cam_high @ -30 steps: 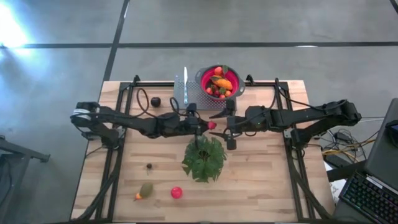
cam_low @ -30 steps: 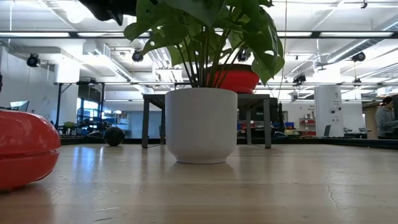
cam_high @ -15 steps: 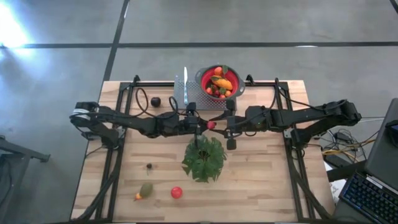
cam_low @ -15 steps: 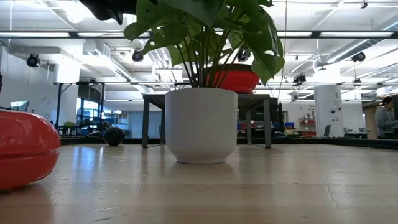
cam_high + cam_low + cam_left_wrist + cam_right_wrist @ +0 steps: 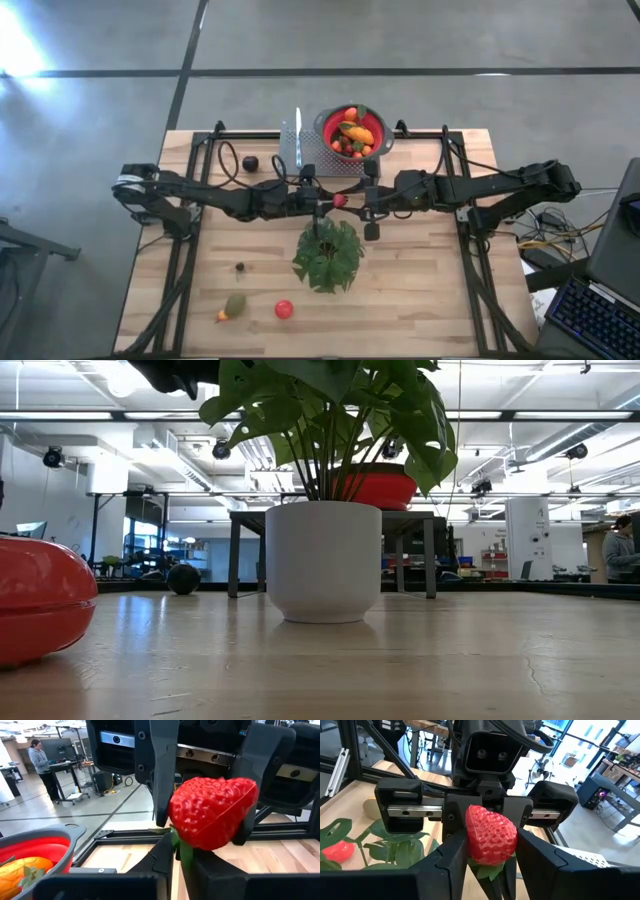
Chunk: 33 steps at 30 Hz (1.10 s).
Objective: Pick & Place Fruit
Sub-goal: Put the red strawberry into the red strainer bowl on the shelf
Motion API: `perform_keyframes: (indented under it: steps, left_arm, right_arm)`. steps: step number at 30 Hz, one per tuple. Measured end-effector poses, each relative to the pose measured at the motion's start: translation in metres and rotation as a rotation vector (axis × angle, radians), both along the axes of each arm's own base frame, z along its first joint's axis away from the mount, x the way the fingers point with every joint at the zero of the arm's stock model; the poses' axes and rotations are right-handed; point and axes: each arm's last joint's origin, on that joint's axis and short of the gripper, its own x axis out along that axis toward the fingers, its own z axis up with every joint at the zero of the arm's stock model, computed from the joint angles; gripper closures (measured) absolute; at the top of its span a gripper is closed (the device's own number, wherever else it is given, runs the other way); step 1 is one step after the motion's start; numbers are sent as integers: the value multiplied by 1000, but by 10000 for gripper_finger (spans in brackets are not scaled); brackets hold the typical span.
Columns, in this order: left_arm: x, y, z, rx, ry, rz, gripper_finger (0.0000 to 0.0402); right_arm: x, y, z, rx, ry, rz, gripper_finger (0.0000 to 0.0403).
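A red strawberry (image 5: 340, 201) hangs in the air over the table's middle, just beyond the leafy plant (image 5: 328, 255), with both grippers on it. My left gripper (image 5: 331, 200) reaches it from the left and my right gripper (image 5: 351, 203) from the right. The right is shut on it; the left has begun to open. The red colander bowl (image 5: 352, 132) at the far edge holds several fruits. On the wood lie a dark purple round fruit (image 5: 250, 163), a tiny dark piece (image 5: 239, 266), an olive-green piece (image 5: 233, 305) and a red fruit (image 5: 284, 309). My left gripper (image 5: 182, 852) is starting to open around the strawberry's green leafy end (image 5: 176, 842), coming level from the table's left. The fruit is lifted clear, its red body standing above the fingers. My right gripper (image 5: 490, 855) pinches the strawberry's red body (image 5: 490, 835) at its two sides, with a finger (image 5: 452, 855) on each flank. It comes level from the table's right.
The potted plant (image 5: 323, 560) stands right under and nearer than the two grippers. A grey perforated sheet (image 5: 300, 150) lies beside the bowl. Black frame rails run along the table's left, right and far sides. Bare wood lies at near right.
My right gripper has closed onto the strawberry. In the high view its fingers, spread a second ago, have drawn in around the fruit. The left arm and the strawberry have kept their place.
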Motion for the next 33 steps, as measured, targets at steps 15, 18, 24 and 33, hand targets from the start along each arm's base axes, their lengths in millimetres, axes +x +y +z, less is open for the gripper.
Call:
perform_keyframes:
  steps: [15,18,24,33]
  left_arm:
    - [-14,2,4,46,127,62,159]
    - [-23,2,10,42,156,65,147]
    - [-36,3,14,-16,230,67,145]
    - [-37,2,6,-56,286,71,145]
  right_arm:
    - [-3,-22,13,47,88,-196,258]
    - [-6,-38,26,64,123,-259,262]
    - [-21,-79,54,132,174,-429,259]
    - [-42,-126,69,242,191,-521,262]
